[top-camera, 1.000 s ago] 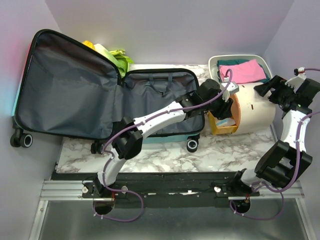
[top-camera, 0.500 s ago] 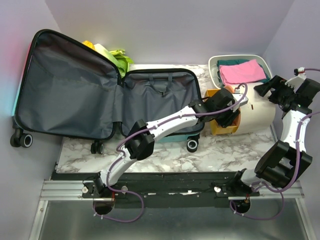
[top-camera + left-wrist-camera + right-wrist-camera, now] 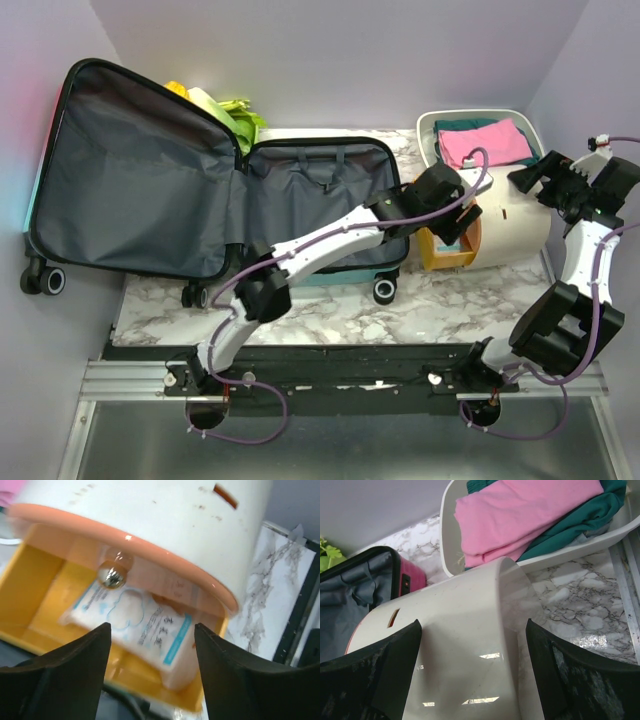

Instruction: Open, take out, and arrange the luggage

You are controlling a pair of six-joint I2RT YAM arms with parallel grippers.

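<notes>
I have the pink-to-teal hard-shell suitcase (image 3: 300, 195) lying open at the left of the marble bench (image 3: 330, 310). My left claw (image 3: 151, 630) gapes empty over the blue-and-white packet (image 3: 142, 627) in the yellow box (image 3: 45, 595). The right claw (image 3: 472, 627) is wide, holding nothing. The packet looks placed; next I would lift clear and check the case.

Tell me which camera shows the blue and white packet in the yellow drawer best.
The left wrist view: the packet lies in the yellow drawer, its print visible up close. The top view shows the drawer and part of the packet, partly under the left gripper. The right wrist view shows neither.
</notes>
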